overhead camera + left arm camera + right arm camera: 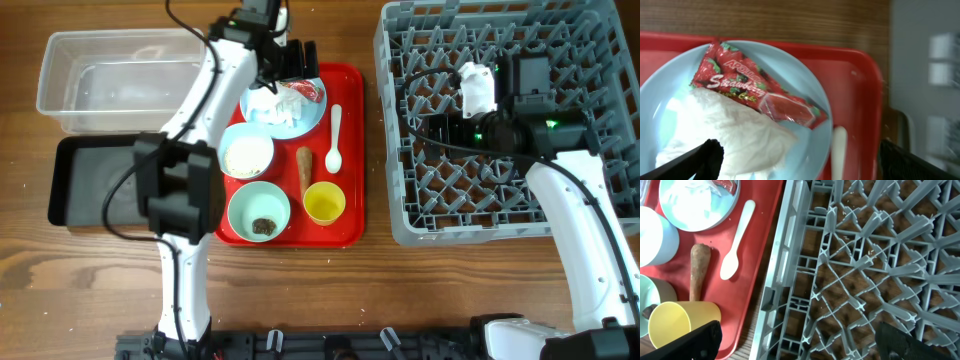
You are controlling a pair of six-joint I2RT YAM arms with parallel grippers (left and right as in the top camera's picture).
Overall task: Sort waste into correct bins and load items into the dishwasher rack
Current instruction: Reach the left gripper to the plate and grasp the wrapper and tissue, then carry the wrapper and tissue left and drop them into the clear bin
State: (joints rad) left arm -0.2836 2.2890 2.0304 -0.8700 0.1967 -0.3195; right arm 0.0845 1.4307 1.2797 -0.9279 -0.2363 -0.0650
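A pale-blue plate point(312, 118) at the back of the red tray holds a red-and-white wrapper point(302, 92) and crumpled tissue point(272, 110). My left gripper point(297, 62) hangs open and empty just above the plate's far edge. Its wrist view shows the wrapper point(755, 90), the tissue point(725, 130), the plate point(812, 85) and my open fingers point(800, 167). A pale-blue bowl point(246, 153) holds rice. A mint-green bowl point(259, 210) holds a dark lump point(264, 227). A brown cone point(305, 170), white spoon point(334, 140) and yellow cup point(324, 203) lie beside them. My right gripper point(415, 128) is open over the grey rack point(500, 215).
The clear tub point(110, 75) and the black tray point(85, 180) stand left of the red tray point(350, 225). The right wrist view shows the rack wall point(785, 255), the spoon point(737, 240), the cone point(700, 272), the cup point(680, 322) and my open right gripper point(800, 347).
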